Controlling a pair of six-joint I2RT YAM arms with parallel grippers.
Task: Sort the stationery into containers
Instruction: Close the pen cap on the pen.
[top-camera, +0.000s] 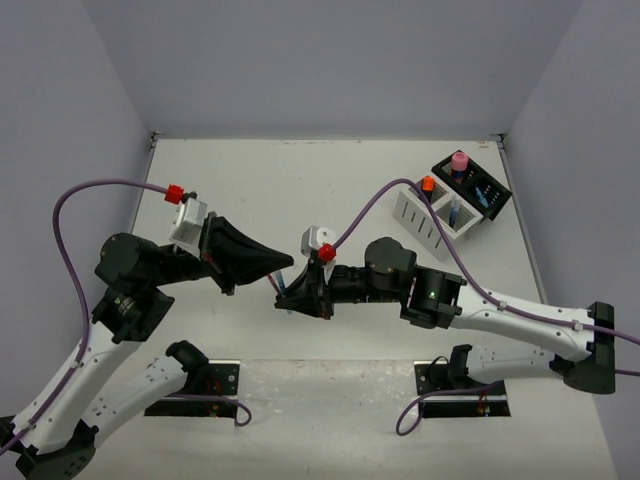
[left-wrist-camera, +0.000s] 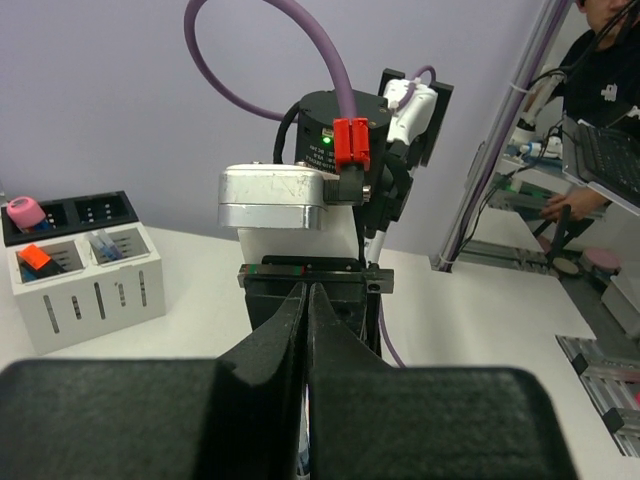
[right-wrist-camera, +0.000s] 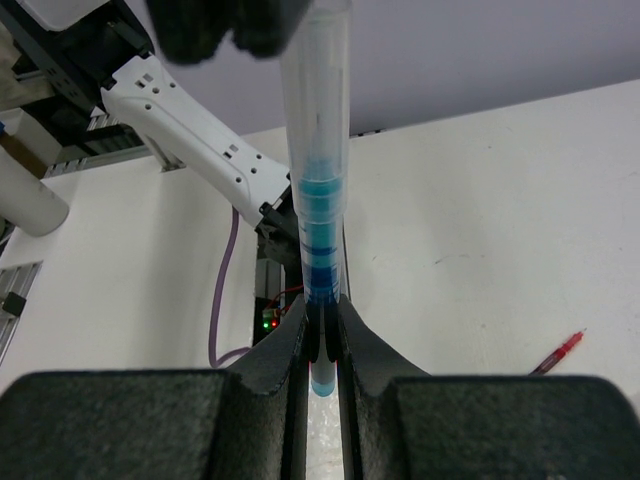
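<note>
My right gripper (top-camera: 293, 293) (right-wrist-camera: 322, 315) is shut on a blue pen (right-wrist-camera: 318, 190) near its lower end and holds it upright above the table's middle. My left gripper (top-camera: 285, 263) (left-wrist-camera: 306, 292) is shut, its fingertips (right-wrist-camera: 215, 25) right beside the pen's upper end; I cannot tell whether they touch it. The white container (top-camera: 432, 222) (left-wrist-camera: 90, 290) holds an orange-capped highlighter (top-camera: 427, 184) and a blue pen (top-camera: 455, 212). The black container (top-camera: 478, 185) (left-wrist-camera: 75, 210) holds the pink cylinder (top-camera: 459, 160) (left-wrist-camera: 25, 212). A red pen (right-wrist-camera: 558, 352) lies on the table.
Both containers stand side by side at the far right of the white table (top-camera: 300, 180), near the right wall. Purple cables (top-camera: 100, 190) arc over both arms. The two grippers face each other closely at mid-table.
</note>
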